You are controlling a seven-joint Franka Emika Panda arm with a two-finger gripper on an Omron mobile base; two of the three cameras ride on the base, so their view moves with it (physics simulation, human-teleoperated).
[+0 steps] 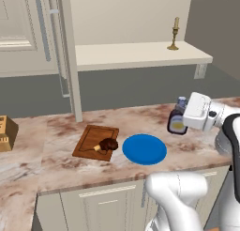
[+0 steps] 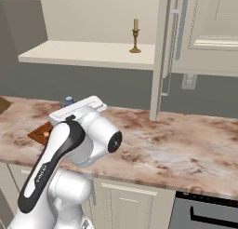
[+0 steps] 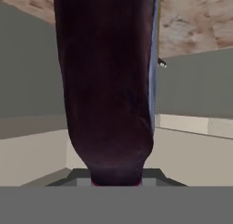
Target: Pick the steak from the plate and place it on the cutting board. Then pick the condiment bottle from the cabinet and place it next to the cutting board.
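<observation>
The steak, dark brown with a pale bone end, lies on the near right part of the reddish-brown cutting board. Just right of the board sits the bare blue plate. Further right, low over the counter, my gripper is shut on the condiment bottle, which has a yellow-white label and a greyish-blue cap. Whether the bottle touches the counter I cannot tell. Its dark body runs up the middle of the hand view. The cap peeks above my hand in the right base view. The cabinet shelf is above, its door swung open.
A brass candlestick stands at the right end of the shelf. A tan wooden block sits at the counter's far left. The cabinet's open door hangs above the counter. The marbled counter stretches to the right.
</observation>
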